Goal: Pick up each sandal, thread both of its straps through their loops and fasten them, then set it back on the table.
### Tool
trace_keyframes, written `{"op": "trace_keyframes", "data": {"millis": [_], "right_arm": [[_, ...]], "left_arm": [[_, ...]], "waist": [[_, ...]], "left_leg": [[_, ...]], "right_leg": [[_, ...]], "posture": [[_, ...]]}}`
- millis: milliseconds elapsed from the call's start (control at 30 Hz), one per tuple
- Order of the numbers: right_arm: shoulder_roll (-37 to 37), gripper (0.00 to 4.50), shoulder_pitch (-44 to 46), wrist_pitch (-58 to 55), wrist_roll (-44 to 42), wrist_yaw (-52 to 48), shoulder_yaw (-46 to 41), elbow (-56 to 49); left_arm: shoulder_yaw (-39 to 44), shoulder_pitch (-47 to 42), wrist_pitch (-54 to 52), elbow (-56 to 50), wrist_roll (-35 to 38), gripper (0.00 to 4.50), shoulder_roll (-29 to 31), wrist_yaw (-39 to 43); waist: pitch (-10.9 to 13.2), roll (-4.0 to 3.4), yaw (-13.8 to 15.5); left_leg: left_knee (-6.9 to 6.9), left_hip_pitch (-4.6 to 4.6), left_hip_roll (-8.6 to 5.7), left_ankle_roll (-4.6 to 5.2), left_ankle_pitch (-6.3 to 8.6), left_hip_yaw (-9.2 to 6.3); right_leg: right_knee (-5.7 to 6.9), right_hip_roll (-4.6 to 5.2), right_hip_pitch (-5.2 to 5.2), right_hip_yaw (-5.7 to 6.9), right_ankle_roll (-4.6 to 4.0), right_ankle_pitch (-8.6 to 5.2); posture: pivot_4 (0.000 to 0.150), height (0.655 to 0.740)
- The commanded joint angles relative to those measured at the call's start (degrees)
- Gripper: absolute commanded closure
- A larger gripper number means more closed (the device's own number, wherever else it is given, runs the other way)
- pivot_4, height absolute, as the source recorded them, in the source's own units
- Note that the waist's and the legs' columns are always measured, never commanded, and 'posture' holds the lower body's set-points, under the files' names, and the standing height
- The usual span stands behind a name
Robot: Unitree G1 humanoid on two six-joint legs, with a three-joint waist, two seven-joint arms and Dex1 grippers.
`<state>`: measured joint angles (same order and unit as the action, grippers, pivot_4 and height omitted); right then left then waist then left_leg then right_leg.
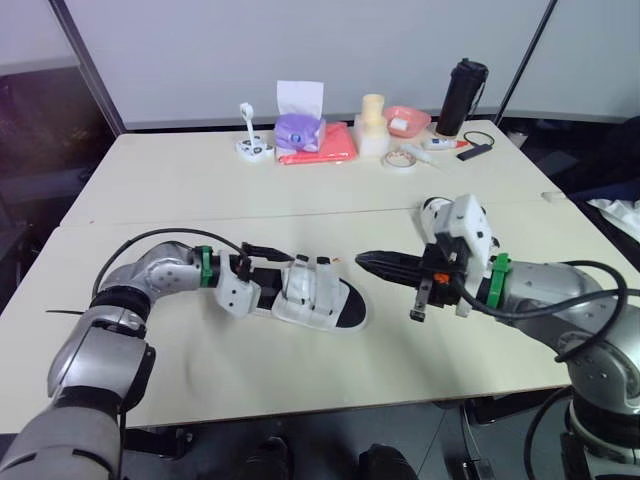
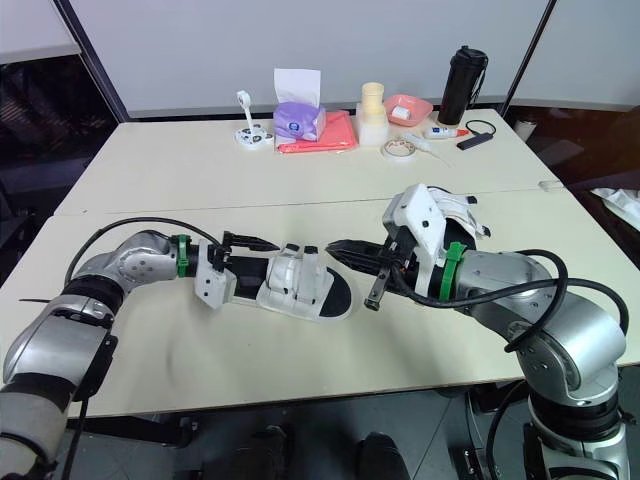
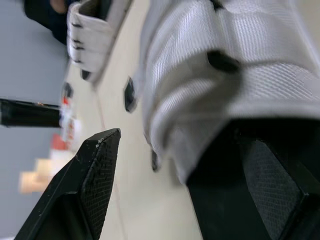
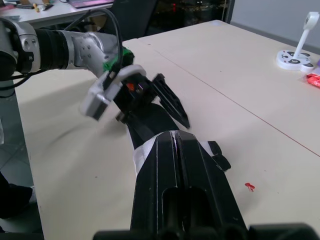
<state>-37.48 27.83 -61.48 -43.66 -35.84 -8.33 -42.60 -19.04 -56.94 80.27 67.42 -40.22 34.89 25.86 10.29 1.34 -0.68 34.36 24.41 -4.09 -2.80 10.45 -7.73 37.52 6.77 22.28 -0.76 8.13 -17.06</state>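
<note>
A white sandal with a black sole [image 1: 318,297] lies flat at the table's front middle, toe pointing right. My left gripper [image 1: 278,272] is open at its heel end, one finger [image 3: 95,175] off to the side and the other [image 3: 272,190] against the sole, with the edge of the white instep strap [image 3: 235,75] between them. My right gripper [image 1: 363,260] is shut with nothing in it, its tips hovering just above and to the right of the toe. The second white sandal [image 2: 458,213] lies behind my right wrist, partly hidden by it.
Along the far edge stand a purple tissue box [image 1: 298,128], a red cloth [image 1: 325,147], cream cups [image 1: 372,125], a pink bowl [image 1: 408,120], a tape roll [image 1: 398,160] and a black flask [image 1: 462,95]. A seam [image 1: 300,212] crosses the table.
</note>
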Motion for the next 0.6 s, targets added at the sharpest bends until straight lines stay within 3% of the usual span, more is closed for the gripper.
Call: {"op": "trace_keyframes", "data": {"millis": [33,367,600], "right_arm": [[-1.39,4.50,1.69,1.08,-1.43,0.77,-0.86,-1.03],[-3.25,4.50,1.25,1.85,-2.40,1.76,-0.12,-1.02],[-3.76,4.50,0.84,2.53,-2.22,2.04,0.61,-1.02]], "left_arm": [[-6.79,-1.35,-3.29,-2.13,-13.32,0.70,-0.05,-19.43],[-30.17,-8.34,-9.47,-1.08,-37.75,0.70,-2.37,-64.47],[-43.78,-13.02,-12.90,1.47,-46.82,0.70,-5.64,-85.11]], "waist": [[-0.01,0.00,0.19],[-0.02,0.03,1.64],[-0.03,0.05,1.69]], "left_leg": [[0.03,0.00,-0.01,0.00,0.00,0.00],[0.64,0.03,-0.05,-0.01,0.02,0.01],[0.68,0.04,-0.08,0.00,0.03,0.03]], "right_leg": [[0.01,0.00,-0.01,0.00,0.00,0.00],[0.36,0.01,-0.17,0.00,0.09,-0.02],[0.37,0.05,-0.19,0.00,0.29,-0.11]], "posture": [[0.150,0.7400],[0.150,0.7400],[0.150,0.7400]]}}
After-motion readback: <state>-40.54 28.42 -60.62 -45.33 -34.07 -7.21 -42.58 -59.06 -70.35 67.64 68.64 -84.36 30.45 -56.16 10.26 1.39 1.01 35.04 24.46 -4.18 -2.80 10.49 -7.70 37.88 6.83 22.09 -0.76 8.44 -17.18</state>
